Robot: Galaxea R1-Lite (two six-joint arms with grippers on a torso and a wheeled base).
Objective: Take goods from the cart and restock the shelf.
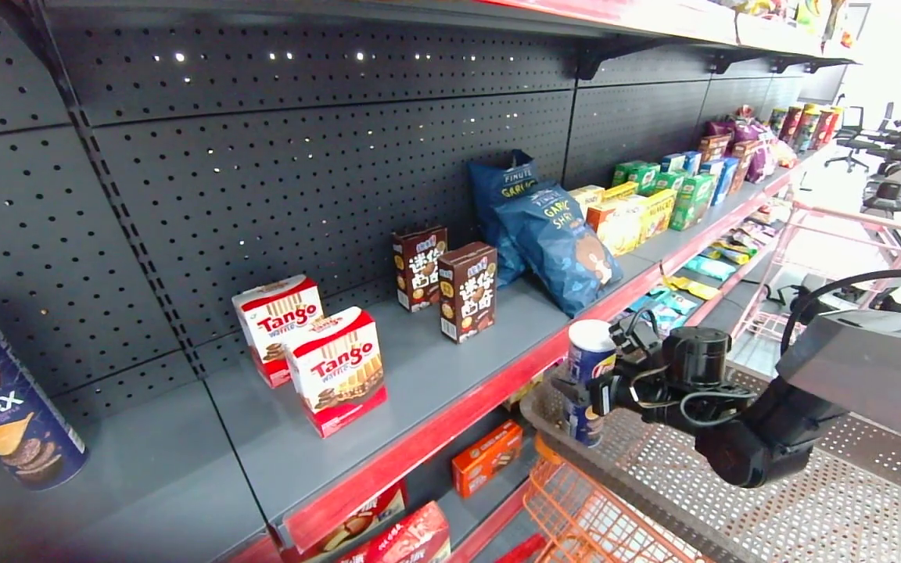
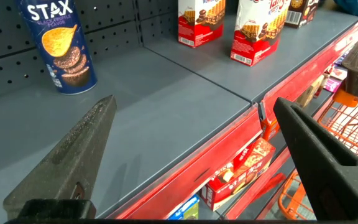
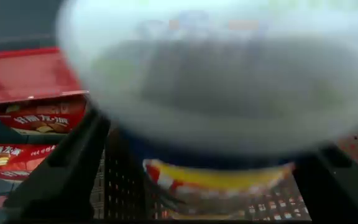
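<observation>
right gripper [image 1: 603, 393], jaws open around upright blue chip can [image 1: 590, 344] at the cart [image 1: 810, 500] corner nearest the shelf [image 1: 419, 367]. left gripper [image 2: 194, 109], jaws released and wide apart, over bare shelf near second can [image 2: 64, 43].

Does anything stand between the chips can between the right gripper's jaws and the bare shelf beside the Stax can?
The chips can between the right gripper's jaws sits inside the cart's rim; the two Tango wafer boxes stand between it and the shelf space by the Stax can.
</observation>
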